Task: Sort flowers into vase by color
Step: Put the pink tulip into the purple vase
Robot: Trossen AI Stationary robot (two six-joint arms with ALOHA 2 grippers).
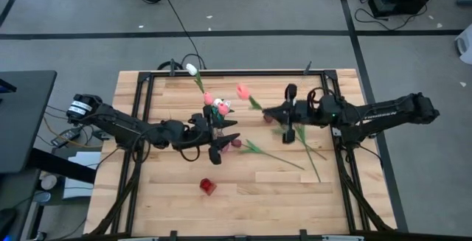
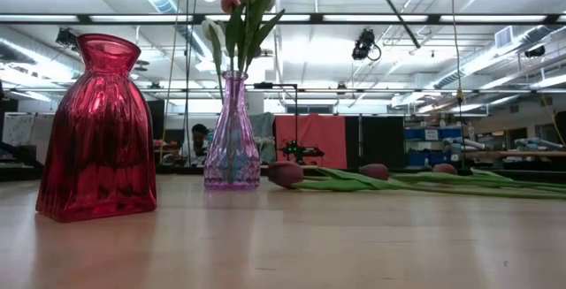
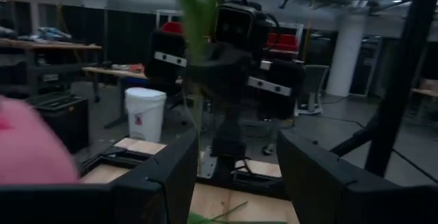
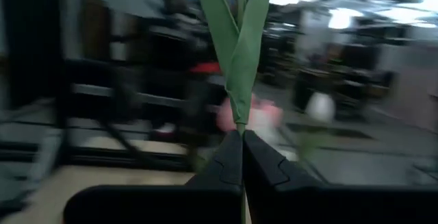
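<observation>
A narrow clear violet vase (image 2: 233, 134) stands mid-table with pink (image 1: 209, 99) and white (image 1: 192, 69) tulips in it. A squat red vase (image 2: 102, 130) stands nearer the front edge. Maroon tulips (image 2: 285, 174) lie flat on the wood to the right of the violet vase, their stems (image 1: 280, 154) stretched toward the right. My right gripper (image 1: 268, 112), raised and right of the violet vase, is shut on a pink tulip (image 1: 242, 91). My left gripper (image 1: 223, 144) hovers open just in front of the violet vase, nothing between its fingers (image 3: 171, 179). My right gripper pinches the pink tulip's thin stem (image 4: 241, 129) between its two fingers, just below where the two leaves (image 4: 236, 46) fork. The fingers come in about level from the table's right and lie across the stem. The tulip is lifted clear, its leaves rising above the fingers.
Black frame rails (image 1: 144, 101) run along the table's left, far and right sides. Bare wood (image 1: 280, 197) lies in front of the loose flowers. The red vase (image 1: 208, 186) stands alone near the front.
</observation>
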